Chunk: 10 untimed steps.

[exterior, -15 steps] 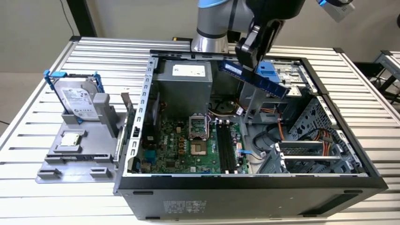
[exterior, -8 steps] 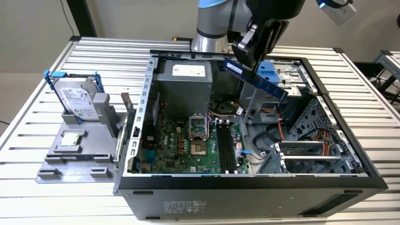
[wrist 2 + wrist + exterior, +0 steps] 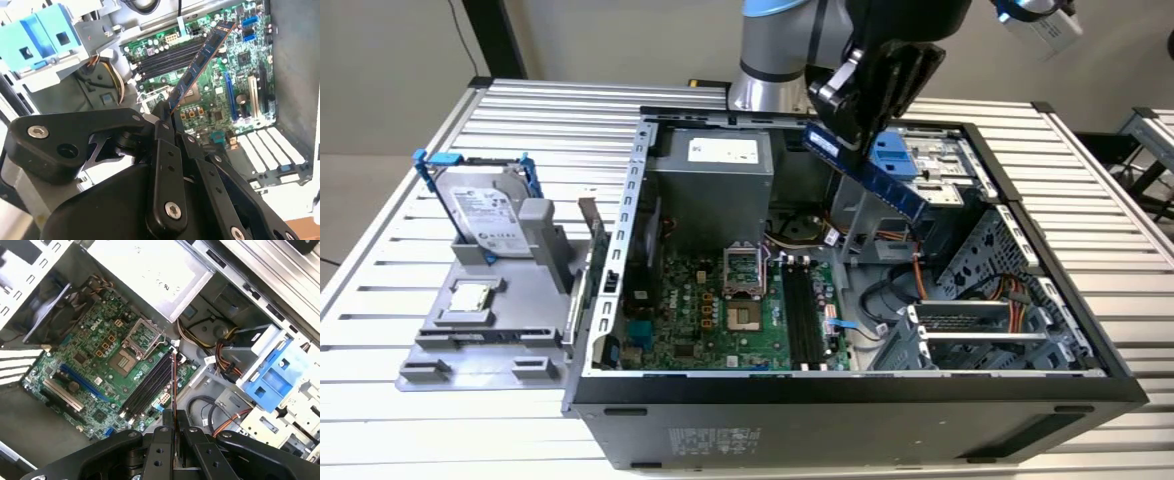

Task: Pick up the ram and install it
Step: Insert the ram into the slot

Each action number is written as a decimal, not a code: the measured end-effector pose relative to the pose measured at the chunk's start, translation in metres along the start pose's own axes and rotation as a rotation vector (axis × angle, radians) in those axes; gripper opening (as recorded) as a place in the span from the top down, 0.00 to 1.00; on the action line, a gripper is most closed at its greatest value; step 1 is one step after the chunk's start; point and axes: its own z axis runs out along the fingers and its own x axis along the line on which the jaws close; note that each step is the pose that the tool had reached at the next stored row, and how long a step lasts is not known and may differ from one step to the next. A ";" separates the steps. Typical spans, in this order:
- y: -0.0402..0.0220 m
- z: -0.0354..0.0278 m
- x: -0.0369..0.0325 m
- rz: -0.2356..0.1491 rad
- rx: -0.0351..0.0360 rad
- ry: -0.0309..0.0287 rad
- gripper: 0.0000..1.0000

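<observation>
The ram (image 3: pixel 878 180) is a long dark blue stick held tilted in the air above the open computer case (image 3: pixel 854 395). My black gripper (image 3: pixel 851 128) is shut on it near its middle. The stick hangs over the right part of the motherboard (image 3: pixel 707 330), above and a little beyond the black memory slots (image 3: pixel 803 315), without touching them. In the second wrist view the ram (image 3: pixel 200 62) slants away from the fingers (image 3: pixel 161 135) toward the slots (image 3: pixel 167 57). In the first wrist view the ram (image 3: pixel 174 385) appears edge-on, running out from the gripper (image 3: pixel 174 417) beside the slots (image 3: pixel 150 385).
Inside the case sit a silver power supply (image 3: pixel 707 165), an open processor socket (image 3: pixel 744 265), a blue drive bay (image 3: pixel 897 160) and loose cables (image 3: pixel 921 290). On the exterior view's left, a grey fixture (image 3: pixel 480 340) holds a hard drive (image 3: pixel 487 215) with blue rails and a small square chip (image 3: pixel 470 297).
</observation>
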 end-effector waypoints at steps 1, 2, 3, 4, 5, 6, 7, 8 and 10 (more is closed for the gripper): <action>0.0000 0.0000 0.0000 0.018 0.0006 -0.0004 1.00; 0.0000 0.0001 0.0000 0.034 0.0012 -0.0008 1.00; 0.0000 0.0002 0.0000 0.052 0.0017 -0.0012 1.00; 0.0000 0.0002 0.0000 0.071 0.0024 -0.0016 1.00; 0.0000 0.0003 0.0000 0.087 0.0030 -0.0021 1.00; 0.0000 0.0004 0.0000 0.106 0.0036 -0.0025 1.00; 0.0000 0.0005 0.0000 0.123 0.0042 -0.0029 1.00; 0.0000 0.0007 0.0000 0.139 0.0047 -0.0033 1.00; 0.0000 0.0011 0.0000 0.174 0.0059 -0.0041 1.00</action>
